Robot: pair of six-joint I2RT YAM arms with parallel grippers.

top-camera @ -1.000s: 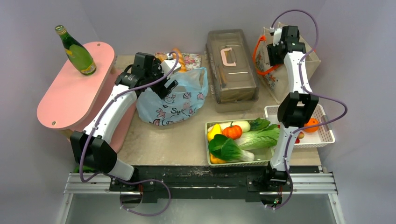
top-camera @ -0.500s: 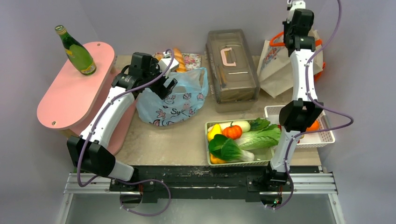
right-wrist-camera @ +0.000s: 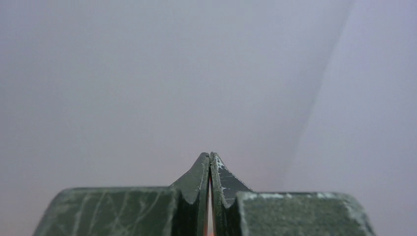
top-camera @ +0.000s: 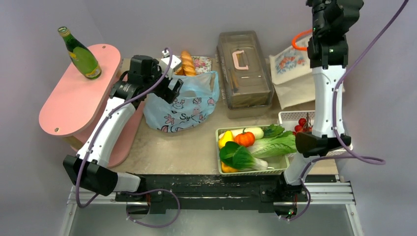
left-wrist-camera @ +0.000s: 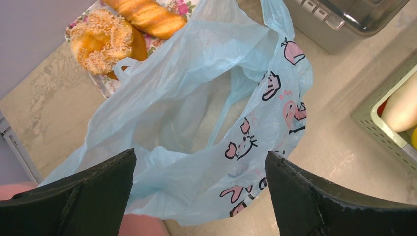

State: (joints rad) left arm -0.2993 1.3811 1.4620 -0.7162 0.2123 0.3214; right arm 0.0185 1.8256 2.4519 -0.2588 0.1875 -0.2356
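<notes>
Pale blue plastic bag with cartoon prints sits left of centre. The left gripper hangs over its open mouth, fingers spread wide. At far right, the right gripper is high up, clenched on the floral tote bag's orange handle. A straight, steady pull probably keeps the handle from slipping.

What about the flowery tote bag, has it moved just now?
Yes. The tote bag has risen with the right gripper, which went from level with the grey box to the picture's top edge.
</notes>
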